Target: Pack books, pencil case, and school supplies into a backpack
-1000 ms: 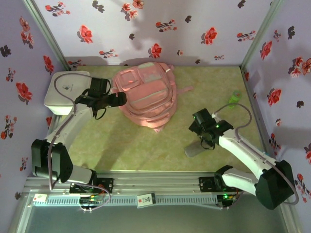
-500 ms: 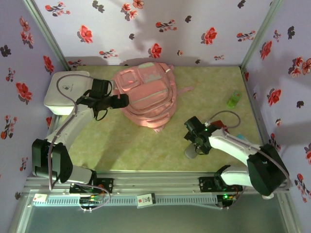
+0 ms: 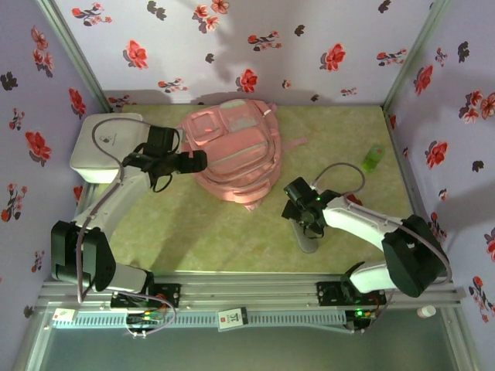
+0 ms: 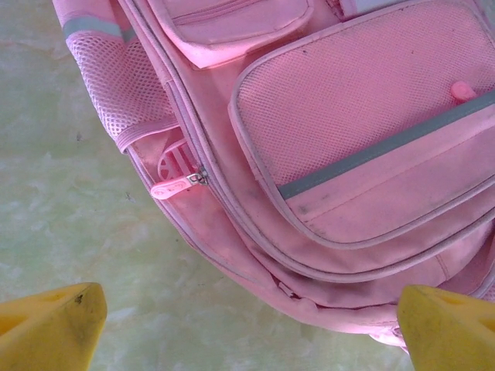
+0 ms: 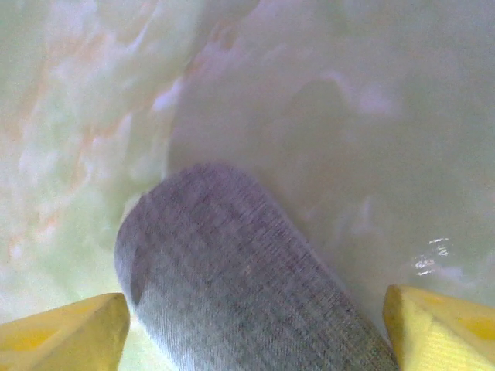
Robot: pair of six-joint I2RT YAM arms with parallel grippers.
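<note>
The pink backpack [image 3: 232, 151] lies flat at the back middle of the table. In the left wrist view its mesh pocket [image 4: 348, 108] and a pink zipper pull [image 4: 176, 185] show. My left gripper [image 3: 196, 161] hovers at its left edge, open, with the bag's lower rim between the yellow fingertips [image 4: 50, 328] and nothing gripped. The grey pencil case [image 3: 311, 244] lies near the front right. My right gripper [image 3: 305, 224] is low over it, open, its fingertips [image 5: 66, 332] straddling the grey tube [image 5: 240, 294] with a gap on the right. The books are out of view.
A white rounded box [image 3: 104, 143] stands at the left edge behind my left arm. A small green object [image 3: 373, 158] lies near the right wall. Bare green tabletop [image 3: 201, 232] stretches between the backpack and the arm bases.
My right arm has swung left and turned so its gripper is down around the pencil case. The left gripper edged a little right along the backpack and opened slightly wider.
</note>
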